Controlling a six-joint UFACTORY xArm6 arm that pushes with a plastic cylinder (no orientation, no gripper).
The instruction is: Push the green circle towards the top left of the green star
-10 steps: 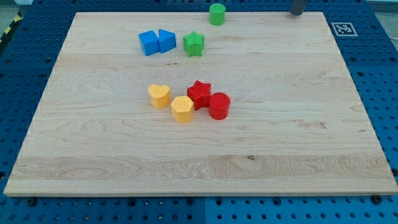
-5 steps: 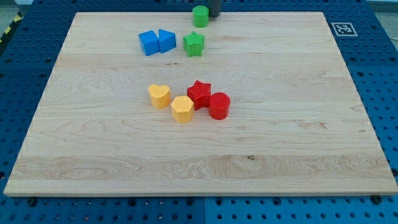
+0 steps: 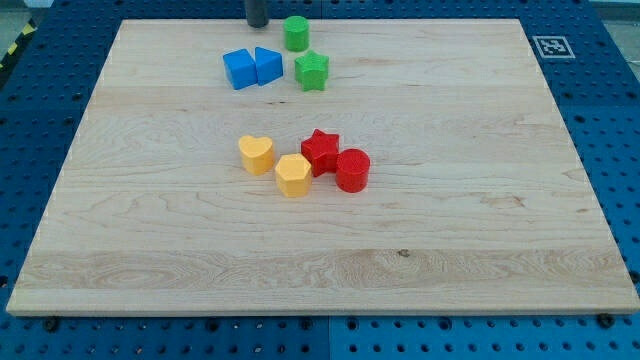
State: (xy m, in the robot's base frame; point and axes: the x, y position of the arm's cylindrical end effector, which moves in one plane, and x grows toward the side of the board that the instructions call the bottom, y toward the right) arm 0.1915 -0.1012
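The green circle (image 3: 296, 33) stands near the view's top edge of the wooden board (image 3: 480, 200). The green star (image 3: 312, 71) lies just below it and slightly to the right, so the circle is at the star's top left with a small gap. My tip (image 3: 257, 24) is at the board's top edge, to the left of the green circle and apart from it, above the blue blocks.
Two blue blocks (image 3: 240, 69) (image 3: 268, 65) touch each other left of the green star. A yellow heart (image 3: 257, 155), a yellow hexagon (image 3: 293, 175), a red star (image 3: 321, 151) and a red cylinder (image 3: 352, 170) cluster mid-board. A marker tag (image 3: 553, 46) sits at top right.
My tip swept left along the top edge, from the far right to left of the green circle. The green circle slid left and slightly down, ending above-left of the green star.
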